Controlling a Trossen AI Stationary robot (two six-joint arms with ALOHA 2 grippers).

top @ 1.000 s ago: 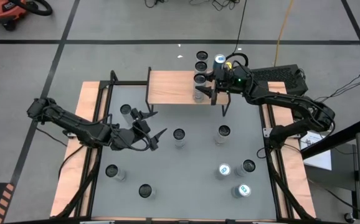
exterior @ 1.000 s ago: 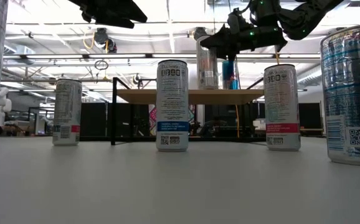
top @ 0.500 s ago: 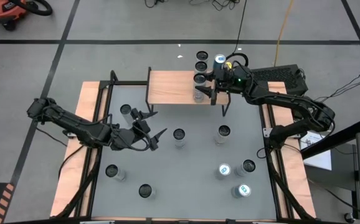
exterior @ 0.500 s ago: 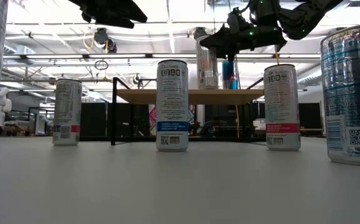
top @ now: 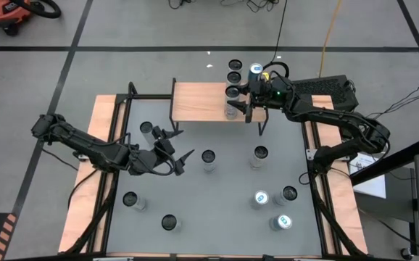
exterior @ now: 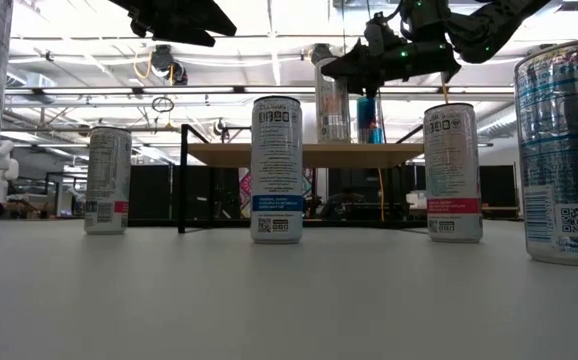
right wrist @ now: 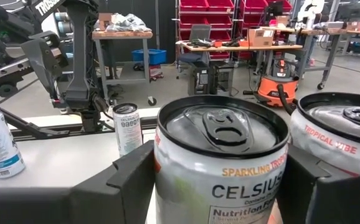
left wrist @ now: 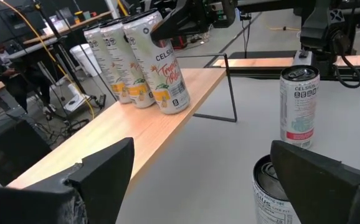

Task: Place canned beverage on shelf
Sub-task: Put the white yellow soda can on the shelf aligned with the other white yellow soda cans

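The right gripper [top: 233,109] clamps a silver Celsius can [top: 232,102] upright on the light wood plank shelf [top: 198,101], at its right end. The left gripper [top: 179,150] hangs spread wide over the grey table [top: 217,196].

Overhead looks straight down, low camera level across the table [top: 217,196]; wrists close; all share the shelf [top: 198,101].

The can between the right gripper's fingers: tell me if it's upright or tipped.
Upright. The can shows its pull-tab lid facing up, and in the low view it stands vertical on the shelf beneath the right gripper.
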